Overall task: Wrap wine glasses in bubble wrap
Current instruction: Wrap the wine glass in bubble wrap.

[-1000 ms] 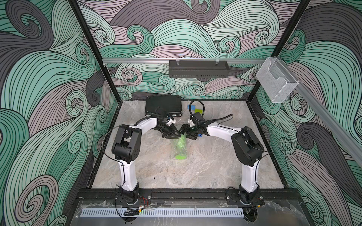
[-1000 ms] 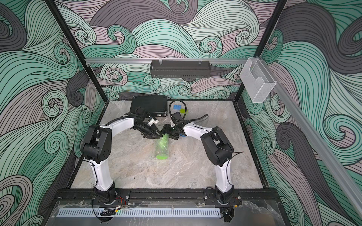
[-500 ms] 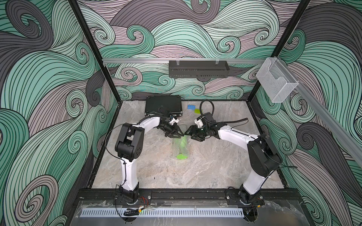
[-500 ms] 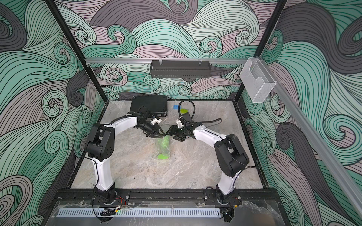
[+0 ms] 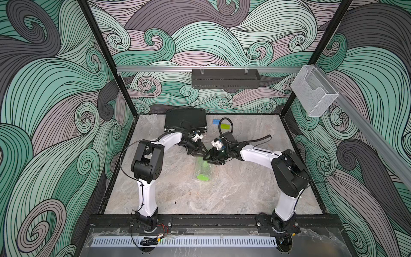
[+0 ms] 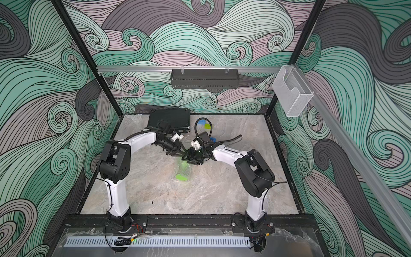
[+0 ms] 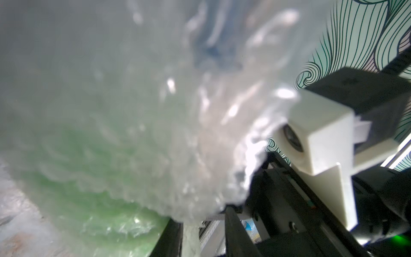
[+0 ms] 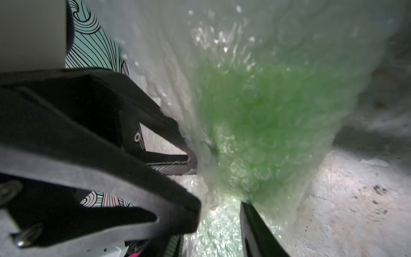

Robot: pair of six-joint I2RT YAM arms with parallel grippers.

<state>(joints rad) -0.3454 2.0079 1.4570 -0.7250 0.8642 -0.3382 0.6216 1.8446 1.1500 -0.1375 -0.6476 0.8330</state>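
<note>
The lime-green wine glass (image 5: 202,177) (image 6: 181,177) lies on its side mid-table, rolled inside the clear bubble wrap (image 5: 201,167) (image 6: 184,167), its foot towards the front. Both grippers meet at the roll's far end. My left gripper (image 5: 205,153) (image 7: 200,240) is part open around a bunched strip of the wrap. My right gripper (image 5: 208,160) (image 8: 218,240) is closing on the wrap from the opposite side, right beside the left fingers (image 8: 191,162). Through the wrap (image 8: 166,55) the glass (image 8: 266,111) (image 7: 93,200) shows as a green blur.
A black case (image 5: 185,120) sits at the back of the table. A blue brick (image 5: 216,121) and a small lime-green brick (image 5: 225,126) lie beside it. A blue tape dispenser (image 6: 212,139) peeks out behind the right wrist. A black shelf (image 5: 224,78) hangs on the back wall.
The right gripper's jaws have narrowed onto the wrap's far end, and the right arm's elbow has swung out to the right. The left gripper has hardly moved.
</note>
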